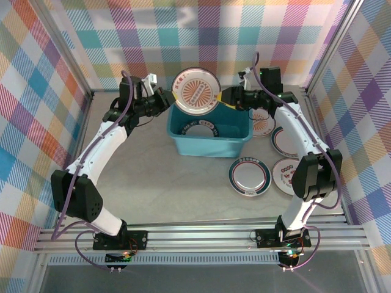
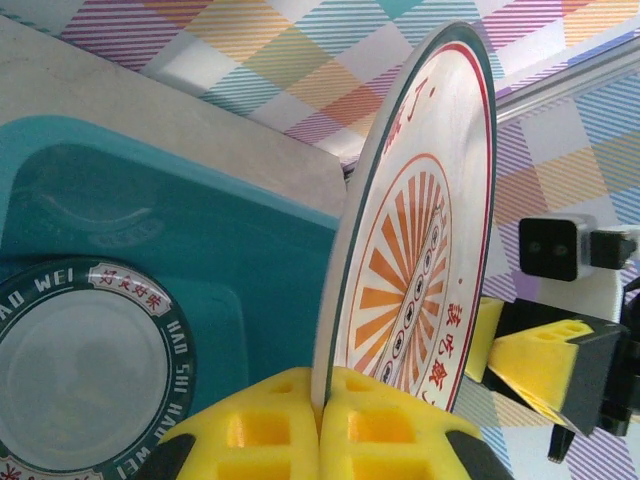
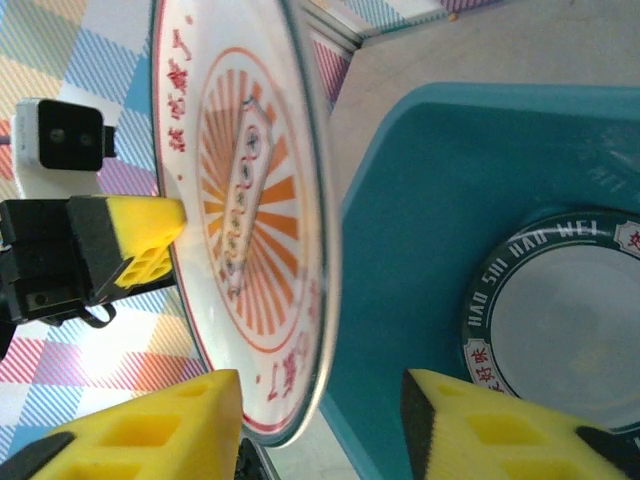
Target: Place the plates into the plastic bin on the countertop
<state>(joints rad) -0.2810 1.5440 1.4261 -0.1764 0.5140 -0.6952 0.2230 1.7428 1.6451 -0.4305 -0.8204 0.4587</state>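
We hold the orange-rayed plate (image 1: 196, 91) upright on edge over the far side of the bin (image 1: 208, 148), left gripper (image 1: 167, 97) clamped on its left rim, right gripper (image 1: 225, 96) straddling the right rim with jaws half-wide.

Noted around my workspace: pastel plaid walls (image 1: 269, 30) on three sides. Aluminium posts (image 1: 63, 46) stand at both back corners. Ribbed metal rail (image 1: 201, 237) runs along the near edge.

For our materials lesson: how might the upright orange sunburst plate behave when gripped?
Likely stiff: the orange sunburst plate shows no sag with the left gripper pinching only its rim. Smooth face, perhaps slippery. Round, so it could roll if dropped edgewise.
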